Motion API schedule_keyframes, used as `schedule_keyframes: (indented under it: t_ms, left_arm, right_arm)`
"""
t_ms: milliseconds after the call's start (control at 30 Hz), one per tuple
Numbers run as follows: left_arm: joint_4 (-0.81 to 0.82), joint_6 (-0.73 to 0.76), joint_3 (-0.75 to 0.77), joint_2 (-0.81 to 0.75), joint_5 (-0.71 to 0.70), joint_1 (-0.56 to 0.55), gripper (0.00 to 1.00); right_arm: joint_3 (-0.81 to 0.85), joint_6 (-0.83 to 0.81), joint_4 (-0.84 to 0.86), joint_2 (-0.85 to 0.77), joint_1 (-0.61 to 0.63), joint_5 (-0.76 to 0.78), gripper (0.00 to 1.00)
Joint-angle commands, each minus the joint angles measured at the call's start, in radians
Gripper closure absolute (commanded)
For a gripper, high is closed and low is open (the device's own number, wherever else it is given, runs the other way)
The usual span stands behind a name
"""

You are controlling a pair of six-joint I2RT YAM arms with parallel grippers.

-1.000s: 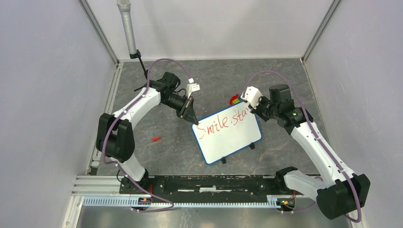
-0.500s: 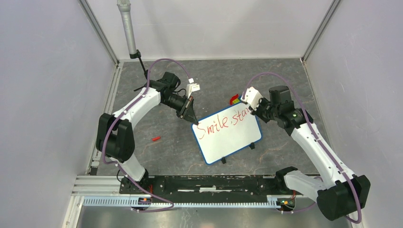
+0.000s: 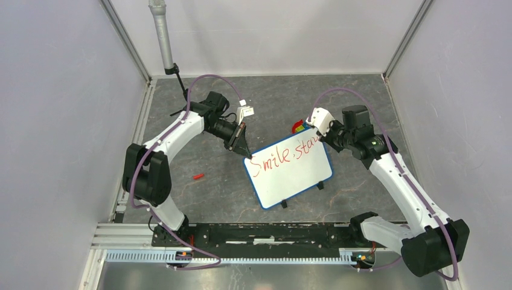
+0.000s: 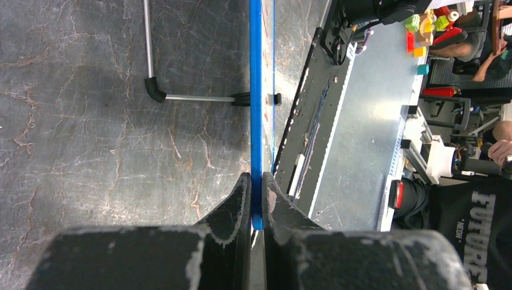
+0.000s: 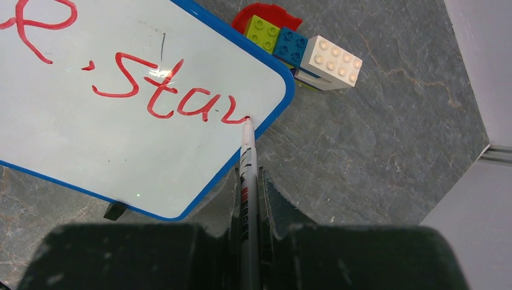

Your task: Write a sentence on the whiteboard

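My right gripper [image 5: 249, 181] is clamped tight on a marker [image 5: 247, 154], its tip touching the whiteboard [image 5: 90, 151] mid-table, by the far right corner. The sentence [image 5: 163, 96] reads "Smile, sta" with a y begun; I judge "bright." remains. My left gripper [image 4: 256, 188] pinches the blue rim. Lego bricks [image 5: 302, 51] lie just beyond.

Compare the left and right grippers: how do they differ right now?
The left gripper clamps the whiteboard's blue rim; the right gripper clamps a marker. The left touches the board directly at one far corner; the right reaches the other far corner only through the marker tip, at the red lettering's end. Both are shut.
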Motion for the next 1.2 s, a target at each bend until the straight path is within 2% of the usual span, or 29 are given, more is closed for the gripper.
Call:
schedule_keyframes:
  t_ms: [0, 733, 1167]
  left_arm:
    - [0.001, 0.042, 0.031, 0.01, 0.006, -0.003, 0.97]
    - [0.001, 0.046, 0.029, 0.014, 0.006, -0.003, 0.98]
    - [0.001, 0.044, 0.031, 0.012, 0.004, -0.002, 0.97]
  right_arm:
    - [0.037, -0.001, 0.046, 0.004, -0.004, 0.0, 1.0]
    - [-0.08, -0.045, -0.079, -0.049, -0.003, -0.071, 1.0]
    - [0.052, -0.026, -0.132, -0.014, 0.001, -0.222, 1.0]
